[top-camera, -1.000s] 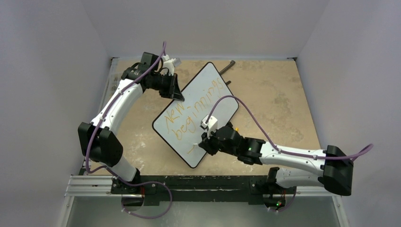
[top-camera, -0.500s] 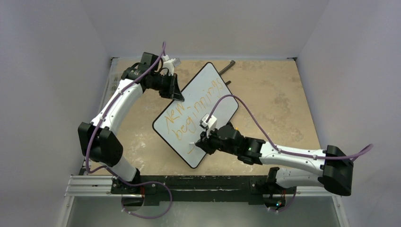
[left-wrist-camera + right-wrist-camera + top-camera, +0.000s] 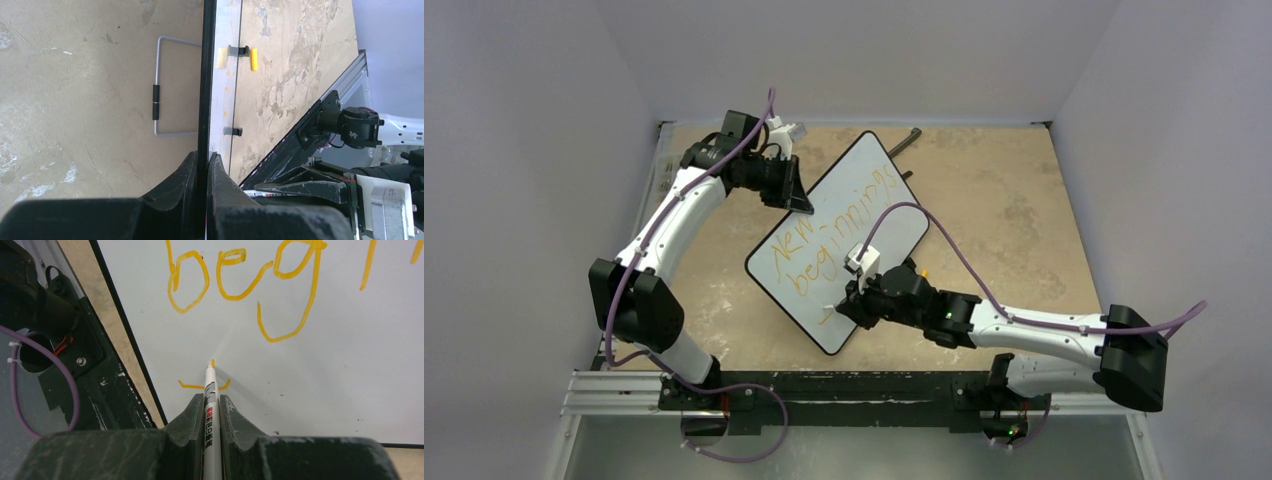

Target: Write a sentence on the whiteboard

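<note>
The whiteboard (image 3: 864,195) lies slanted on the table, with orange lettering (image 3: 824,235) reading "New beginnings" in two lines. My left gripper (image 3: 801,203) is shut on the board's upper left rim; the left wrist view shows the black rim (image 3: 206,75) pinched between the fingers. My right gripper (image 3: 842,306) is shut on a white marker pen (image 3: 210,415). Its orange tip touches the board's near corner, just above a short orange stroke (image 3: 192,386) below "beg" (image 3: 240,275).
A wire stand (image 3: 157,95) lies on the table under the board. A yellow pen cap (image 3: 254,59) lies on the table beside the board. A dark bar (image 3: 904,142) sticks out past the board's far corner. The arms' base rail (image 3: 844,385) runs along the near edge.
My right gripper has shifted slightly left along the board's near corner with the pen. The left arm and the board have not moved.
</note>
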Motion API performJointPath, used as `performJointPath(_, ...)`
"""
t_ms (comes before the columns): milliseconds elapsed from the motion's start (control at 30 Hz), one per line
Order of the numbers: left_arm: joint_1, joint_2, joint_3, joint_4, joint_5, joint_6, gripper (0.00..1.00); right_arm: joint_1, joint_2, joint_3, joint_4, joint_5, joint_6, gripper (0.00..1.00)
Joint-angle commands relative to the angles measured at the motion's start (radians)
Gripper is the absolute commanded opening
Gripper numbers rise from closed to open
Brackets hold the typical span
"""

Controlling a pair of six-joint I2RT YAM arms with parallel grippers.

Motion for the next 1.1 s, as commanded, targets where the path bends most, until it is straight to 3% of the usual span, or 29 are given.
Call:
performJointPath(0,0.018,0.004,0.006,-0.012,-0.187,0.019,0.00,-0.003,-0.005,-0.028,0.023,-0.017,0.022,0.00)
performJointPath(467,0.018,0.002,0.007,-0.012,-0.189,0.020,0.00,0.011,0.006,-0.068,-0.006,-0.011,0.071,0.00)
performJointPath(1067,0.019,0.000,0.007,-0.012,-0.188,0.018,0.00,0.049,-0.009,-0.069,-0.118,0.134,0.173,0.00)
